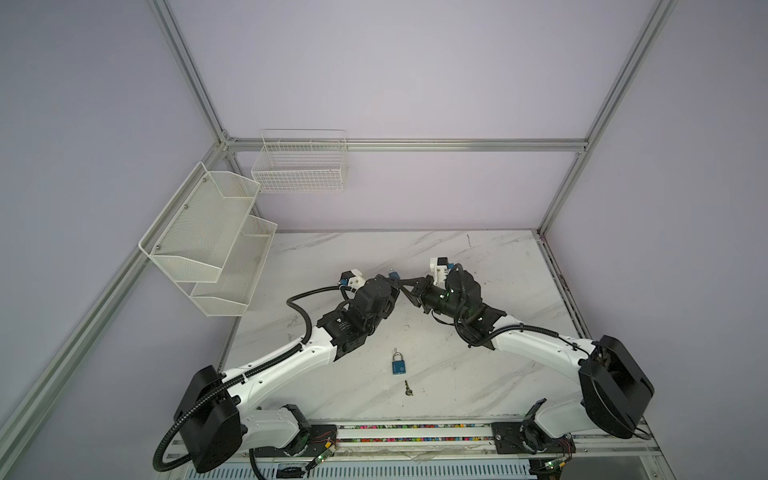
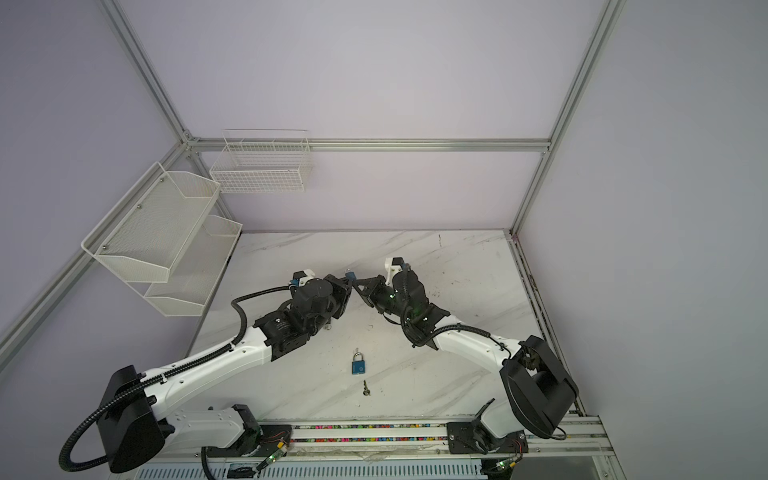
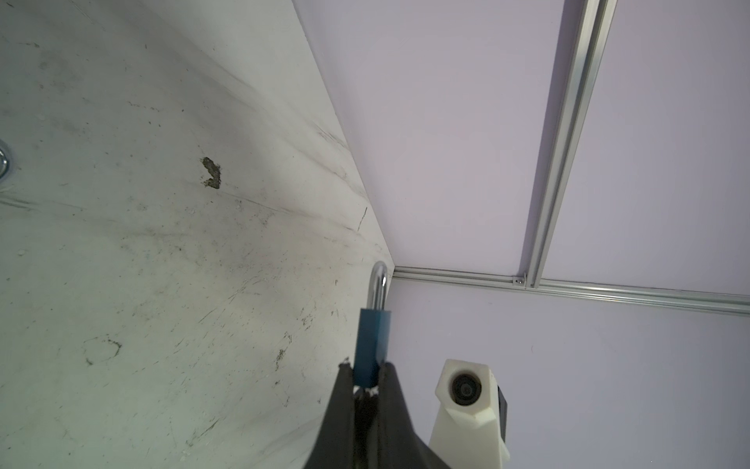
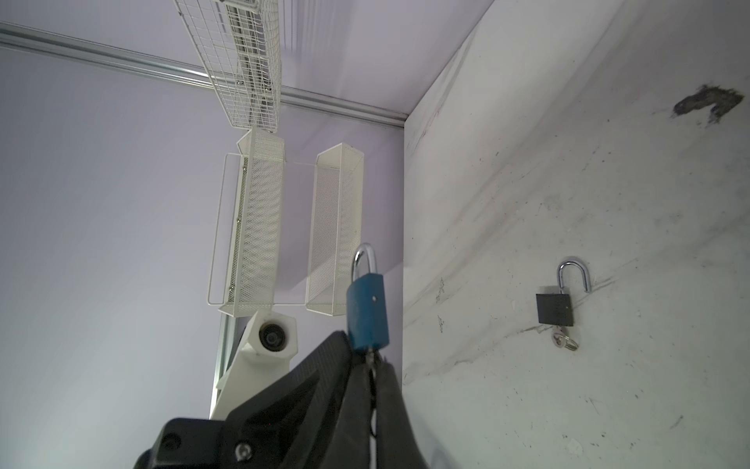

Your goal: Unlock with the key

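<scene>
A blue padlock with a silver shackle is held in the air over the middle of the marble table, between the two arms; it shows in both top views. My left gripper is shut close by the lower part of the blue padlock's body. My right gripper is shut right under the padlock on the key, of which only a small metal bit shows at the keyhole. The shackle looks closed.
A second blue padlock lies near the table's front with a loose key beside it. A black padlock with an open shackle and a key in it lies on the table. A mesh shelf and a wire basket hang on the walls.
</scene>
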`<state>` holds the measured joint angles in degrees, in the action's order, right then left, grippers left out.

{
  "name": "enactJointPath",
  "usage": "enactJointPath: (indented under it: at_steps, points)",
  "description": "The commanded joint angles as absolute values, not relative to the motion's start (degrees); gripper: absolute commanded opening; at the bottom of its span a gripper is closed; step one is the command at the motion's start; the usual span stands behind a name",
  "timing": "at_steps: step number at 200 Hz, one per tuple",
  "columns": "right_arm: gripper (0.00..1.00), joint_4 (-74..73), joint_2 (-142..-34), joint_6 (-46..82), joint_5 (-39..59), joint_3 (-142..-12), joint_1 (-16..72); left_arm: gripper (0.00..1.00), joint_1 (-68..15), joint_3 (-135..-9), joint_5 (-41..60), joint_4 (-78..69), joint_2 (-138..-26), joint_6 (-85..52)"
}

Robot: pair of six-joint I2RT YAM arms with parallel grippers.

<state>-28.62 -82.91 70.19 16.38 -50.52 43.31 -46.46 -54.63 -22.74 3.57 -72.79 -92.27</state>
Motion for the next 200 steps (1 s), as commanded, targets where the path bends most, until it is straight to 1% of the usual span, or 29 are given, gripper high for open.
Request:
enactJointPath:
  at_steps: [1,20,22,30,46,52,62,83,91,108,132,154,200]
  points:
    - [0.0,-32.26,-79.65,68.37,19.18,-51.46,45.64,0.0,-49.55,-53.12,-15.05,0.49,-71.05,-89.4]
    - [0.0,-25.93,-79.01,63.49,17.03,-52.27,45.62,0.0,-48.31,-52.7,-15.47,0.3,-69.27,-88.48]
    - [0.0,-25.45,-78.22,62.98,16.72,-52.24,45.62,0.01,-48.07,-52.62,-15.47,0.21,-68.98,-88.39]
    - [0.0,-23.57,-76.82,61.28,15.47,-52.13,45.61,0.12,-47.45,-52.39,-15.67,-0.12,-68.03,-87.49]
    - [0.0,-20.34,-75.72,57.5,13.48,-52.33,45.62,0.36,-46.67,-52.7,-15.82,0.64,-66.52,-85.82]
    - [0.0,-18.77,-75.4,56.03,12.68,-52.64,45.64,0.41,-46.47,-52.73,-15.61,0.87,-66.07,-85.41]
    - [0.0,-17.35,-74.85,53.37,11.09,-52.73,45.7,0.45,-45.99,-52.33,-14.93,-0.02,-65.39,-84.45]
    - [0.0,-13.89,-74.34,45.47,8.04,-53.47,45.76,0.49,-45.03,-52.64,-13.19,-0.58,-64.52,-81.34]
    - [0.0,-12.16,-74.33,41.86,6.3,-53.8,45.96,0.51,-44.42,-53.79,-12.19,0.85,-64.71,-79.97]
    - [0.0,-13.48,-73.93,35.15,4.75,-52.97,46.28,0.54,-43.32,-57.96,-10.03,7.05,-66.21,-77.47]
    - [0.0,-14.55,-73.05,28.96,1.71,-51.66,46.73,0.53,-43.32,-59.93,-10.98,11.92,-67.23,-77.69]
    - [0.0,-16.6,-72.78,25.96,2.63,-50.89,46.84,0.51,-43.2,-59.24,-11.69,9.54,-67.32,-77.4]
    - [0.0,-15.12,-74.0,21.53,3.84,-52.02,47.07,0.51,-43.07,-60.89,-12.8,6.28,-68.3,-76.03]
